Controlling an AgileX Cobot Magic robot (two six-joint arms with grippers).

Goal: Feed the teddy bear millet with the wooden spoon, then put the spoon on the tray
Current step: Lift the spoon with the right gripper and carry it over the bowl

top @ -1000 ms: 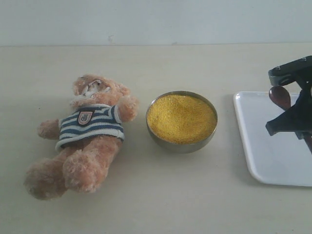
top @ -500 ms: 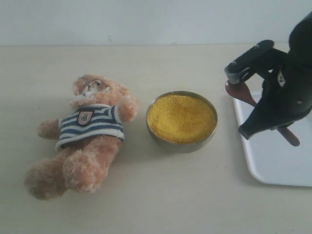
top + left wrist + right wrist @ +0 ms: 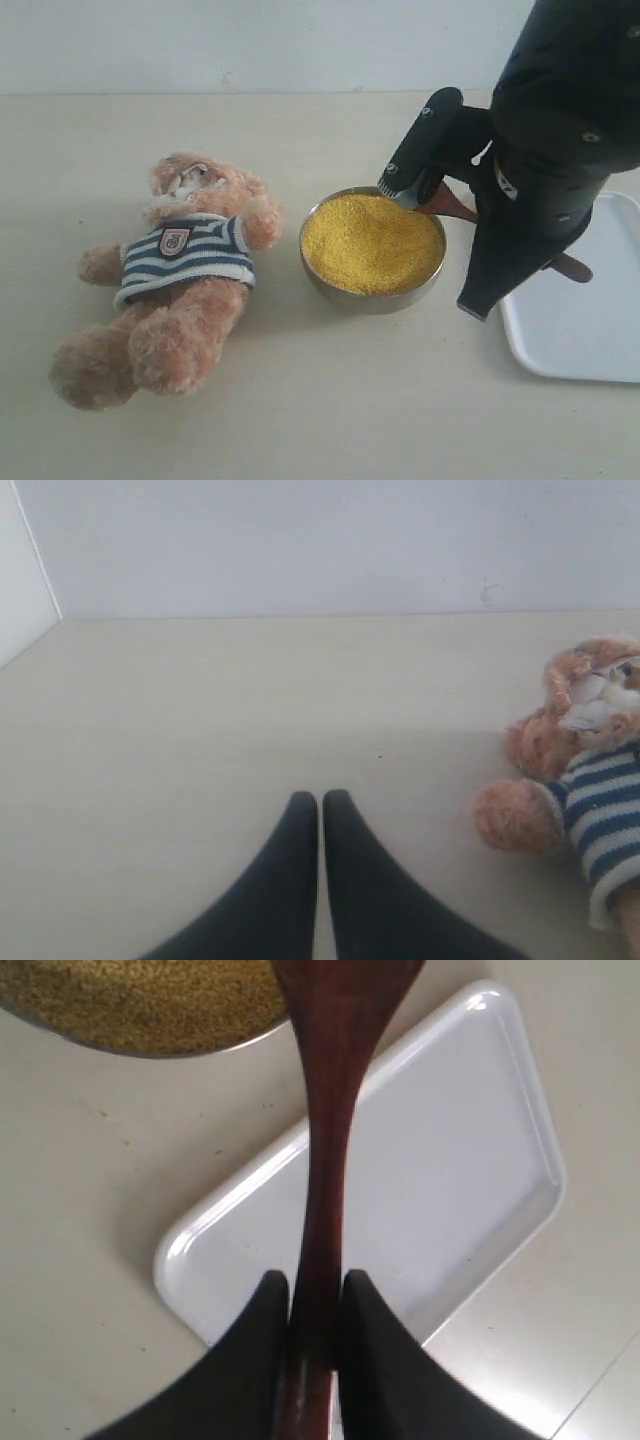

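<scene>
1. Teddy bear (image 3: 175, 275): fluffy light-brown plush in a navy/white striped knit shirt w/ crest badge. Lies on its back on the left half of the desk (image 3: 330, 400), head toward the far edge, legs toward the near edge.
2. Desk: smooth, pale beige, matte; far edge meets a plain white wall.
3. Metal bowl (image 3: 372, 298): round, shiny steel w/ thin rim, mid-desk, just beside the bear's raised arm but apart from it.
4. Millet (image 3: 370, 243): fine, bright-yellow grain that fills the bowl nearly to the rim; surface roughly level.
5. Tray (image 3: 580, 340): flat white rect. w/ rounded corners & low raised rim, glossy. Sits on the right part of the desk, near the bowl but not touching.
6. Wooden spoon (image 3: 325, 1160): dark reddish-brown, smooth, slim straight handle widening to a round bowl. Held off the desk; spoon bowl is at the metal bowl's far-right rim, over the millet's edge. Can't tell if it touches the grain. Handle slants back over the tray.
7. R gripper (image 3: 312, 1285): black tapered fingers pinch the spoon handle from both sides, partway along it; jaws only as wide as the handle.
8. L gripper (image 3: 320, 798): black curved fingers pressed tip to tip, jaws fully closed, holding nothing. Over bare desk left of the bear, apart from it.
</scene>
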